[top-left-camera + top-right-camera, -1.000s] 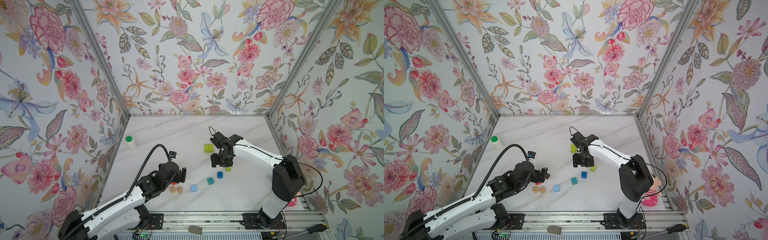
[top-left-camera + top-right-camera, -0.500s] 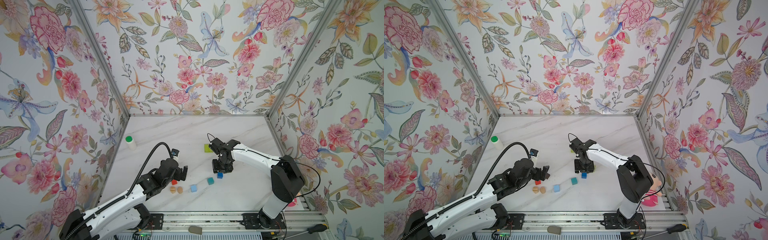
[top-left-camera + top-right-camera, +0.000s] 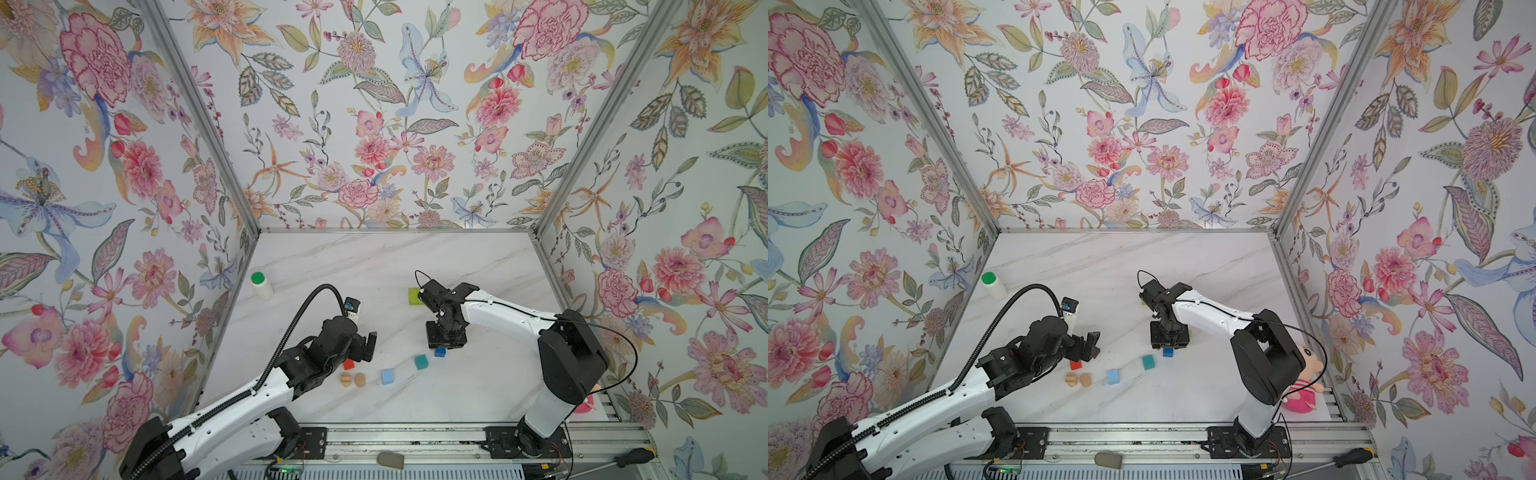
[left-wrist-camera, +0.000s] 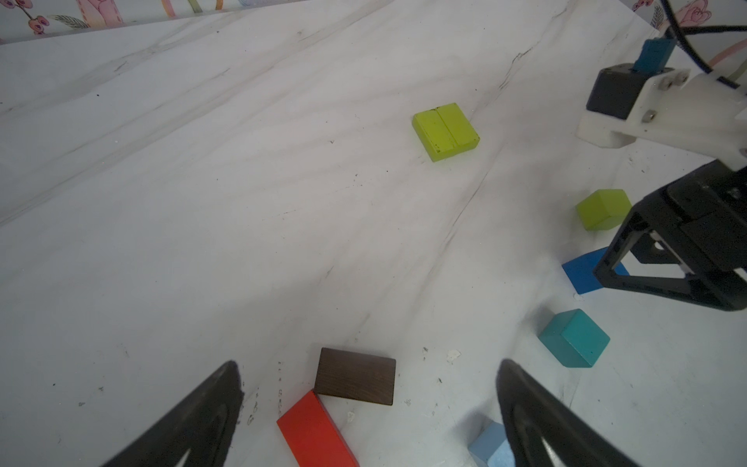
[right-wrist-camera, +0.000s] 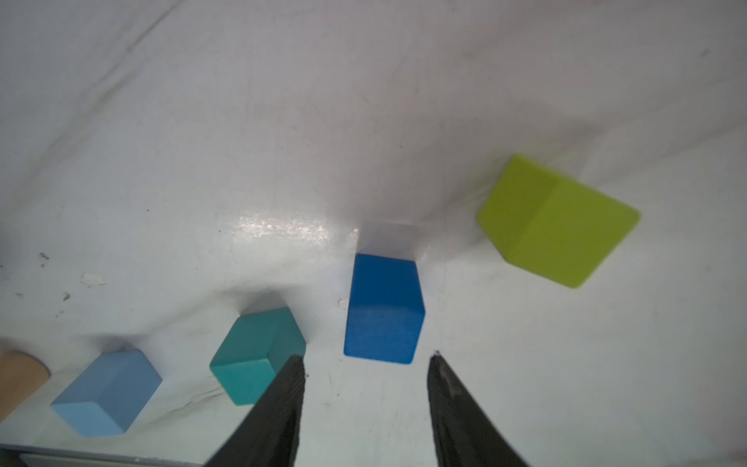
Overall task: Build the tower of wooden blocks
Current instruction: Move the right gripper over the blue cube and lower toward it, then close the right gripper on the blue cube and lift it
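well, the right gripper [image 5: 366, 359] hangs spread and empty by the small blue wooden cube [image 5: 382, 311]; closing off-centre could shove it aside.

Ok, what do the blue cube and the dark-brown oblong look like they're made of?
Blue cube: probably wood under opaque matte paint. The colour is flat and even, the edges are crisp and slightly worn, and there is no gloss.
Dark-brown oblong: wood, apparently stained rather than painted. Fine grain lines run across its top face, and the finish is dull.

Left fingers [image 4: 194, 420] wide apart — right fingers [image 5: 283, 404] seemingly narrower
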You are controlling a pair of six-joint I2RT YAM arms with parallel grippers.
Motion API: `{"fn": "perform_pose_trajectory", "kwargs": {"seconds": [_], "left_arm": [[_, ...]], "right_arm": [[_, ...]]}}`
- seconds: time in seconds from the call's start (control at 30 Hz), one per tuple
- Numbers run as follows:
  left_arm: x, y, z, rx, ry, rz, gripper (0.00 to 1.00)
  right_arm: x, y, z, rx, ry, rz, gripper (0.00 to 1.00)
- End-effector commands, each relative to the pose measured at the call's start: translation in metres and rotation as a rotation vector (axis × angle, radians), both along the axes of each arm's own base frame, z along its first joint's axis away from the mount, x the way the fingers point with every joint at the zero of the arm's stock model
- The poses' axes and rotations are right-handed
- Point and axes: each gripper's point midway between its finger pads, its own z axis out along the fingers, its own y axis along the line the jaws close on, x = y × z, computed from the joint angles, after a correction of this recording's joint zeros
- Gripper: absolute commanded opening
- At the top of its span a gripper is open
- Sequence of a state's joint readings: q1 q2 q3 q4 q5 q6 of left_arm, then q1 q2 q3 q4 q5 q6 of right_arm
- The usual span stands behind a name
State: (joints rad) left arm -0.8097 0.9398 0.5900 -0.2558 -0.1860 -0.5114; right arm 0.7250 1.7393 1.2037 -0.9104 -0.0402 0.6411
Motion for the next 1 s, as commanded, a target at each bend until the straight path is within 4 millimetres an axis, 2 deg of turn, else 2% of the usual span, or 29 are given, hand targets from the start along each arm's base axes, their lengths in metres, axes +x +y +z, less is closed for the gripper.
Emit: {"fn": "perform_pose_trajectory", "kwargs": {"seconds": [0.0, 0.2, 0.43, 0.63, 0.8, 0.97], "left_arm": [[0.005, -0.002, 0.019, -0.028, -0.032, -0.002, 0.99], [0.005, -0.001, 0.022, -0.016, -0.034, -0.001, 0.99], [0.009, -0.004, 0.025, 0.002, -0.04, -0.01, 0.99], [0.013, -0.007, 0.025, 0.019, -0.046, -0.023, 0.99], [0.017, -0.009, 0.027, 0.027, -0.052, -0.029, 0.99], [0.021, -0.009, 0.026, 0.03, -0.057, -0.025, 0.99]], "right_arm": [[0.002, -0.003, -0.012, -0.036, 0.012, -0.013, 0.5], [0.003, -0.005, -0.018, -0.052, 0.019, -0.01, 0.48], [0.008, -0.007, -0.02, -0.056, 0.023, -0.013, 0.37], [0.009, -0.008, -0.022, -0.056, 0.033, -0.019, 0.35], [0.015, -0.005, -0.019, -0.036, 0.03, -0.022, 0.31], [0.028, 0.004, -0.006, -0.005, 0.0, -0.026, 0.3]]}}
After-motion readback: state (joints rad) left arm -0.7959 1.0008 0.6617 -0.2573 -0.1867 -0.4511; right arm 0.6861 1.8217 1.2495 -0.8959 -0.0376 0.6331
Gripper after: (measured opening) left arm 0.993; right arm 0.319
